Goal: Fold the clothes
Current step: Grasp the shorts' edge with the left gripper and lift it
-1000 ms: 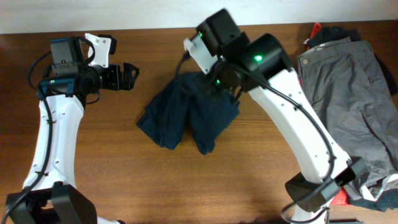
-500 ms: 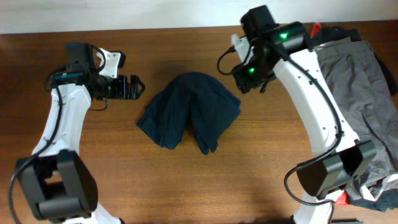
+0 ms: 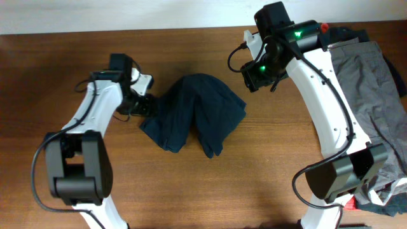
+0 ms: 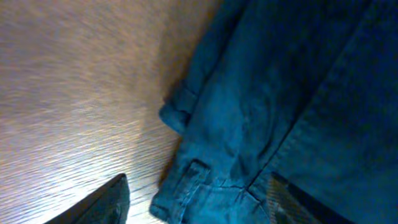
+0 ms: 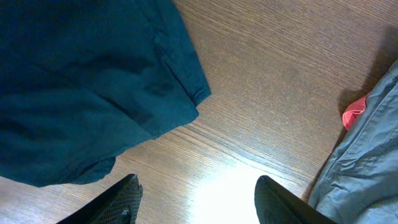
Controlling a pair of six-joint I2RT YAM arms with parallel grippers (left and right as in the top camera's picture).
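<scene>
The clothes, dark navy shorts [image 3: 194, 117], lie in a crumpled heap at the middle of the wooden table. My left gripper [image 3: 145, 105] has come down at their left edge. In the left wrist view a hem and seam of the shorts [image 4: 280, 93] lie between its jaws, which stand apart; one finger [image 4: 109, 205] is over bare wood and the other finger [image 4: 292, 202] is over cloth. My right gripper [image 3: 251, 79] hangs open above bare wood just right of the heap. The right wrist view shows the shorts [image 5: 81, 81] to its left, with nothing between the fingers.
Grey trousers [image 3: 362, 89] are piled at the right side of the table, with red and black garments [image 3: 324, 27] behind them. The grey cloth [image 5: 373, 155] and a bit of red [image 5: 353, 112] show at the right wrist view's edge.
My left arm has swung right and down onto the shorts' left edge, its jaws narrowing. My right arm has moved right from above the shorts and down a little, its jaws widening.
</scene>
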